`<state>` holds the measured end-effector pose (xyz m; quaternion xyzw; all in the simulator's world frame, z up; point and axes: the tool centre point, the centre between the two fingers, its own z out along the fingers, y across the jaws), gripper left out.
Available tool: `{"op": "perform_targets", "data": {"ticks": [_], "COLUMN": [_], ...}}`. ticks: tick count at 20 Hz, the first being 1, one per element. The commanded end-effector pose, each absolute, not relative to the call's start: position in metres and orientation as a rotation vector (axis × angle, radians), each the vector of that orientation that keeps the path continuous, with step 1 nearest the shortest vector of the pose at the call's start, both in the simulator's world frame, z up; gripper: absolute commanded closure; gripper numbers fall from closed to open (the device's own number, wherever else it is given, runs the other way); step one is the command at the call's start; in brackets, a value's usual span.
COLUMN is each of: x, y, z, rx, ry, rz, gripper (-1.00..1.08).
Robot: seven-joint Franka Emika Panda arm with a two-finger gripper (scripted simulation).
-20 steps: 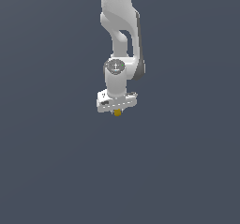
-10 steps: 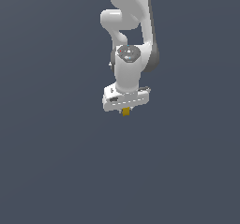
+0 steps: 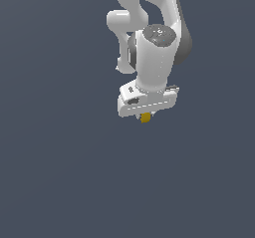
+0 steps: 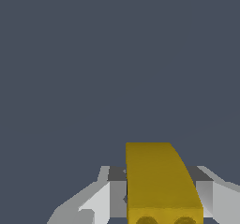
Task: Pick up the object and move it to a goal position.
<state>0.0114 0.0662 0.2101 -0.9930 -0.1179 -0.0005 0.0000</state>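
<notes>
Wrist view gives the clearest look, tbh: the gripper [image 4: 161, 204] is clamped on the object [image 4: 159, 181], a yellow-orange blocky piece sitting right between the two fingers [image 4: 110, 197], with a pale grey finger touching it on either side. The piece sticks out past the fingertips, its top face looks smooth with one edge curving off, and the end nearest the camera has what look like two round hollows, cut off by the picture edge so I can't say more than that. Behind it there's only flat dark grey-blue floor [image 4: 93, 54], no texture at all. Exterior view shows the white arm [image 3: 149, 33] coming down from the top of the picture, wrist pointing down, and the gripper [image 3: 146, 113] hanging under the white hand body. The object [image 3: 145, 117] is just a small yellow-orange speck poking out directly below the hand, way smaller than the gripper itself. Fingers are mostly hidden by the hand from this angle, so the grip only really reads from the wrist cam. Can't tell from either picture whether the piece is touching the floor [image 3: 60, 172] or off it, since nothing casts a shadow.
</notes>
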Motion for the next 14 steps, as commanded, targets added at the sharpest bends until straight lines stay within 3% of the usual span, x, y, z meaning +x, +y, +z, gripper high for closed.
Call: {"op": "perform_targets", "data": {"ticks": [1, 14], "x": [0.020, 0.037], "y": [0.073, 0.086], "z": [0.222, 0.246], "rx": [-3.120, -3.120], "ry": [-0.369, -0.369], "rz": [0.000, 0.000], "gripper": [1.08, 1.08]}}
